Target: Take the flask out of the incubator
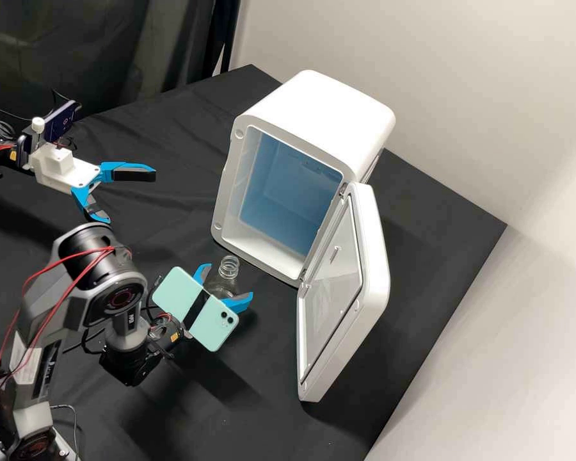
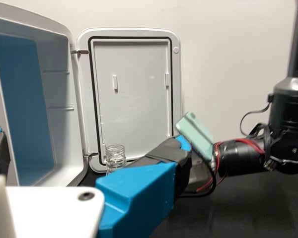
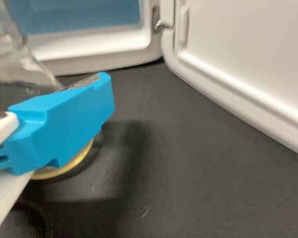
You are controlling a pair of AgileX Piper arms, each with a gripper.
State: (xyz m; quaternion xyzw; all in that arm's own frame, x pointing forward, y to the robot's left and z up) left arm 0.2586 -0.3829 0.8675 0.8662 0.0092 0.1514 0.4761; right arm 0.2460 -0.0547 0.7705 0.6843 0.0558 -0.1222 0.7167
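1. Currently: flask (image 1: 228,276) upright on bench (image 1: 173,128), outside incubator (image 1: 339,121), just before its open mouth and near the door (image 1: 371,269).
2. Jaws of right gripper (image 1: 224,285): closed on the flask, low on its body; its base appears to rest on the bench.
3. Jaws of left gripper (image 1: 125,195): open, holding nothing, well apart from the flask.
4. Risk, tipping: an uneven release could drag the narrow-necked glass over. Cause: one finger catching as the right gripper lets go.
5. Risk, slip: smooth glass may slide if lifted again. Cause: low hold, light pressure.
6. Risk, collision: carrying the flask toward the door could strike it, since the door stands close by.
7. Task judged nearly complete; only release seems left.
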